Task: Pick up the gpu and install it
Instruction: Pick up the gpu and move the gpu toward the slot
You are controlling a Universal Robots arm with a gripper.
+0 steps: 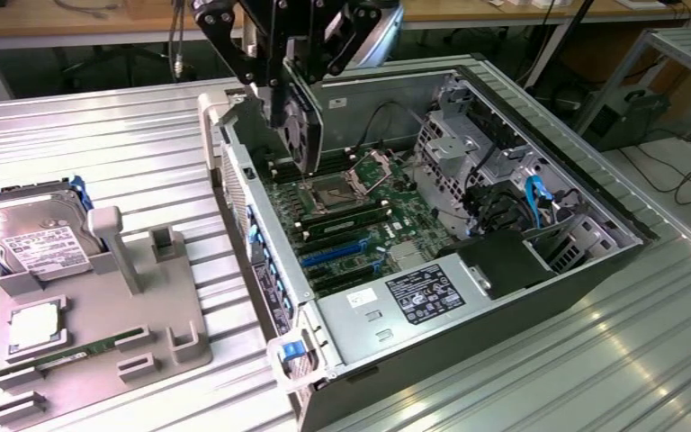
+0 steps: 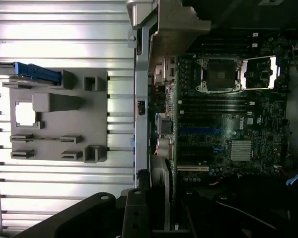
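Field note: my gripper [image 1: 278, 88] pinches the gpu [image 1: 305, 135] upright over the motherboard [image 1: 363, 225], at the case's [image 1: 502, 346] far end. It hangs edge-down, likely so its connector meets the slots [image 1: 334, 254].

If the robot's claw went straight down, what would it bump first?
Probably the motherboard inside the open computer case, near the processor socket; the gpu held by the gripper would touch first. Depth is unclear.
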